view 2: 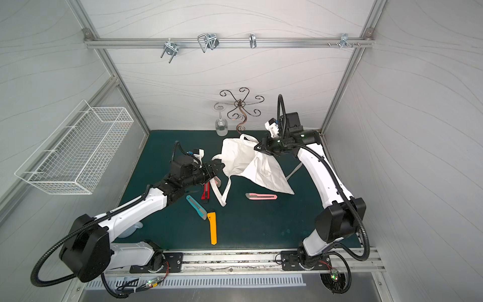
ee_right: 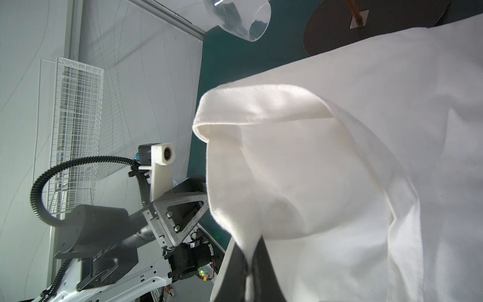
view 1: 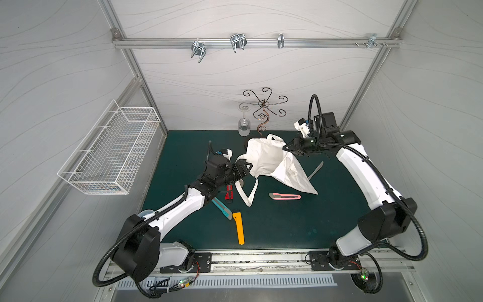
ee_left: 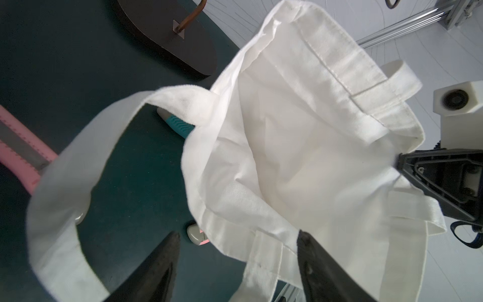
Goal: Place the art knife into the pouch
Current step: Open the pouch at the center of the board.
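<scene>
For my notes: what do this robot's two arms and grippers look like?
Both arms, left arm and right arm, have white link shells with bulky black joints. A black corrugated hose loops along each. The left gripper and right gripper are black, with triangular open-frame fingers. A white camera mount sits on each wrist.

Claws: two, left claw and right claw. Pouch: one, between the claws, with two loop handles.

Utility knives in full view: four.
- red knife, just beside the left claw
- teal knife and yellow knife, behind it
- pink knife, well apart

Knife-like ends partly under the pouch, ahead of the left claw: two, teal-grip end and grey end.

Wine glass, scroll stand, wire basket: one each. Rail hooks: four.
</scene>
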Robot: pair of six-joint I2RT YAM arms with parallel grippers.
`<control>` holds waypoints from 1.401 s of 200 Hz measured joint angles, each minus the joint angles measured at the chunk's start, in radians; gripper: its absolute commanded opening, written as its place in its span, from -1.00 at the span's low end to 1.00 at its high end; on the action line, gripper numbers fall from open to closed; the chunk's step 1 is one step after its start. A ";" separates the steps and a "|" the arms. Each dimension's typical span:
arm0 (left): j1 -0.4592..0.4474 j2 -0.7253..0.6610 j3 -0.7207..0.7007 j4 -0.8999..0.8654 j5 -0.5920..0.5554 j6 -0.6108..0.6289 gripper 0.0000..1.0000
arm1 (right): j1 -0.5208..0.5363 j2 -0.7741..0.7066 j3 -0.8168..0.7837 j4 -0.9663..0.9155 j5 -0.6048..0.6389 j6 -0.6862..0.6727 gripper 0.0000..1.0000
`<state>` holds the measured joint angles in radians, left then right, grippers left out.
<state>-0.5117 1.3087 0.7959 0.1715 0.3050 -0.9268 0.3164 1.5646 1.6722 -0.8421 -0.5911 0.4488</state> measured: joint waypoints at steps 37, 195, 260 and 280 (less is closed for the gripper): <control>-0.009 0.019 -0.018 0.038 0.010 -0.012 0.47 | 0.000 -0.008 0.037 -0.008 -0.008 0.000 -1.00; -0.006 0.065 0.130 0.119 0.092 -0.022 -1.00 | 0.000 -0.090 0.086 -0.105 0.032 -0.065 -1.00; 0.117 -0.224 0.319 -0.050 0.189 -0.008 -1.00 | 0.104 -0.148 0.101 -0.161 0.149 -0.110 -1.00; 0.157 -0.264 0.320 -0.092 0.209 -0.005 -1.00 | 0.172 -0.148 0.053 -0.150 0.174 -0.109 -1.00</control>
<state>-0.3546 1.0447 1.1156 0.0799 0.5140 -0.9321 0.4885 1.4166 1.7248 -0.9916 -0.4175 0.3397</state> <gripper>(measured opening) 0.061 0.064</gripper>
